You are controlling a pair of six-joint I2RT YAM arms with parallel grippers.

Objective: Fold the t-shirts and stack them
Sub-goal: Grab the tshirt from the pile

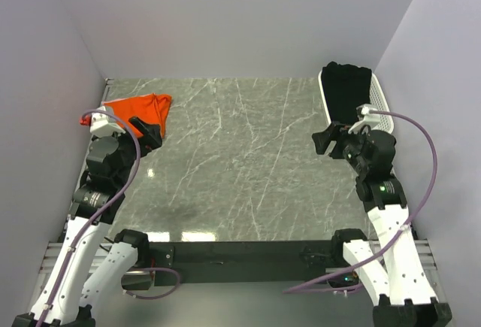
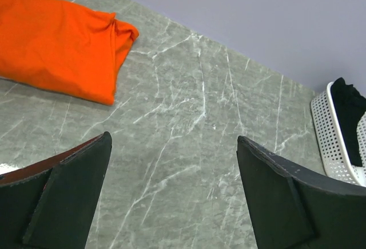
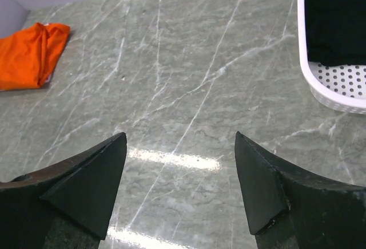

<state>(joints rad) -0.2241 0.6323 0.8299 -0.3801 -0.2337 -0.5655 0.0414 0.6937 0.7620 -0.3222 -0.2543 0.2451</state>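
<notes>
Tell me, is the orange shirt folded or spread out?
Folded. The orange shirt lies as a small compact bundle with a doubled-over edge, no sleeves spread.

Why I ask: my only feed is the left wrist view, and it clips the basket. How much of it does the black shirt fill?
Observer: In the top view the black shirt fills most of the basket, heaped toward the far end.
Operator: Any bare floor showing?
Observer: Yes, the right wrist view shows a strip of bare mesh at the near end.
Operator: And the other arm?
Observer: The right gripper is open and empty, hovering over the table beside the basket's near left corner.
</notes>
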